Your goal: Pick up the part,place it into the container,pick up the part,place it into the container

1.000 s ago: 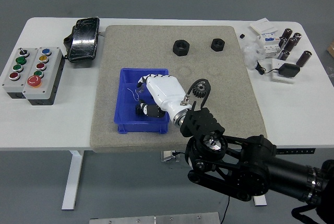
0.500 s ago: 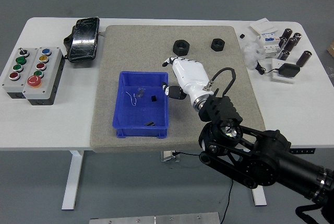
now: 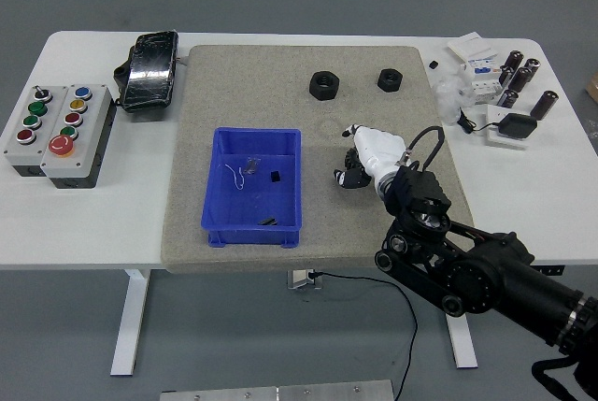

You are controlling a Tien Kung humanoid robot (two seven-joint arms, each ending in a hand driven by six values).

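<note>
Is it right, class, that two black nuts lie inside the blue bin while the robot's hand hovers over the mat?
Not quite. The head view shows the two black nuts on the mat, beyond the blue bin, not inside it. The robot's hand does hover over the mat.

Glossy blue plastic container (image 3: pixel 217 203), rough grey felt-like mat (image 3: pixel 252 83), smooth white table (image 3: pixel 93 223).
</note>
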